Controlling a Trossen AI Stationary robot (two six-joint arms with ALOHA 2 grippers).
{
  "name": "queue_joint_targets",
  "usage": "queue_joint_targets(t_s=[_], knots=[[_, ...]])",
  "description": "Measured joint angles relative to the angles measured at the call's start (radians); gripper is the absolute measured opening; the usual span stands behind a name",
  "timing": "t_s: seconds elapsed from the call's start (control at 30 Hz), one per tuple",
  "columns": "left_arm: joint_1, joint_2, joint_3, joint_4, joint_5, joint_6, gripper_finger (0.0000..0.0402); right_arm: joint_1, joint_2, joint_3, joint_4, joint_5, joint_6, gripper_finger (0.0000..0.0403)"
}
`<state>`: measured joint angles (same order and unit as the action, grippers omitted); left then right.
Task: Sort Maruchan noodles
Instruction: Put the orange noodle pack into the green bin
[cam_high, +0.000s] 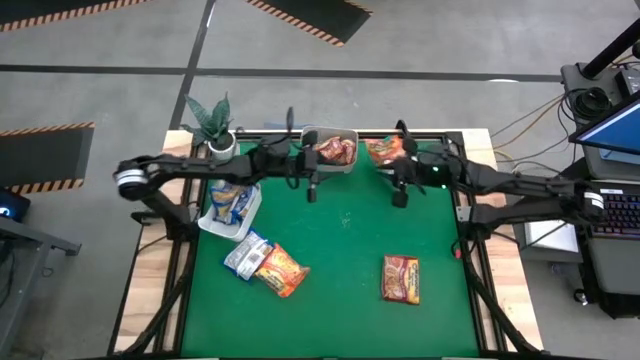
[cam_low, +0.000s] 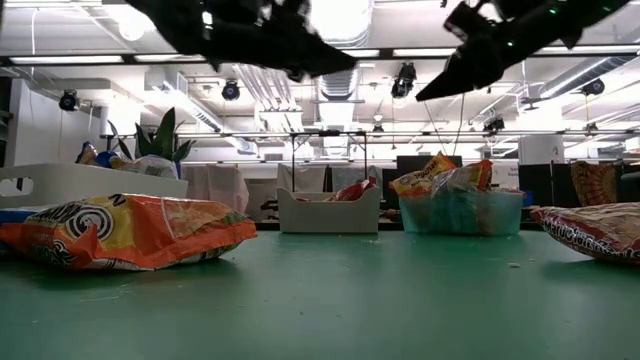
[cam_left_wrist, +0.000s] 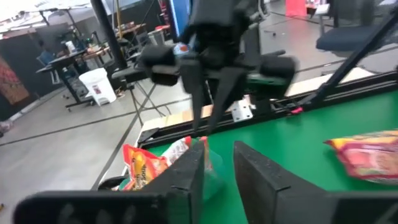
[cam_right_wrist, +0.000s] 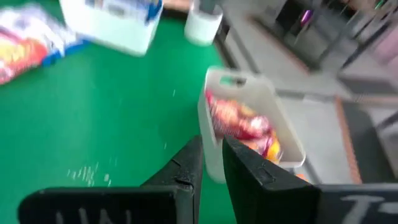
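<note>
Three Maruchan noodle packets lie flat on the green mat: a blue-white one (cam_high: 245, 255), an orange one (cam_high: 281, 271) that partly overlaps it, and a dark red one (cam_high: 400, 278) near the right. My left gripper (cam_high: 312, 187) hovers in front of a white tub (cam_high: 330, 150) of dark red packets. Its fingers (cam_left_wrist: 217, 168) stand slightly open with nothing between them. My right gripper (cam_high: 400, 192) hangs in front of a clear tub (cam_high: 385, 150) of orange packets. Its fingers (cam_right_wrist: 212, 163) are nearly together and hold nothing.
A white tub (cam_high: 230, 206) with blue-white packets stands at the left of the mat. A potted plant (cam_high: 212, 125) is at the far left corner. The two grippers face each other above the far half of the mat. A monitor and a keyboard (cam_high: 615, 200) stand off the table's right side.
</note>
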<state>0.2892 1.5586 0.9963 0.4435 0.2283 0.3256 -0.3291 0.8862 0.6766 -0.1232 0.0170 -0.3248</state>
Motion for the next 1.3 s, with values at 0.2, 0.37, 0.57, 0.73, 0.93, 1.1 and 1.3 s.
queue_joint_targets(t_s=[0.2,0.37,0.57,0.73,0.93,1.1,1.3], knots=[[0.041,0.172,0.154,0.011,0.000,-0.007,0.0131,0.004,-0.123,-0.145,0.197,-0.064,-0.062,0.0052],[0.074,0.310,0.275,0.042,0.001,-0.033,0.0179,0.004,-0.231,-0.173,0.215,-0.163,-0.069,0.0047],[0.093,0.476,0.452,0.044,0.007,-0.051,0.0214,0.005,-0.344,-0.214,0.208,-0.285,-0.033,0.0037],[0.110,0.578,0.574,-0.006,0.009,-0.076,0.0220,0.004,-0.411,-0.269,0.207,-0.287,-0.001,0.0033],[0.124,0.612,0.707,-0.183,-0.004,-0.149,0.0220,0.004,-0.471,-0.317,0.212,-0.287,0.044,0.0033],[0.133,0.701,0.896,-0.402,-0.020,-0.232,0.0219,0.004,-0.506,-0.340,0.209,-0.287,0.082,0.0033],[0.134,0.879,1.212,-0.695,-0.059,-0.218,0.0206,0.004,-0.521,-0.342,0.202,-0.287,0.124,0.0033]])
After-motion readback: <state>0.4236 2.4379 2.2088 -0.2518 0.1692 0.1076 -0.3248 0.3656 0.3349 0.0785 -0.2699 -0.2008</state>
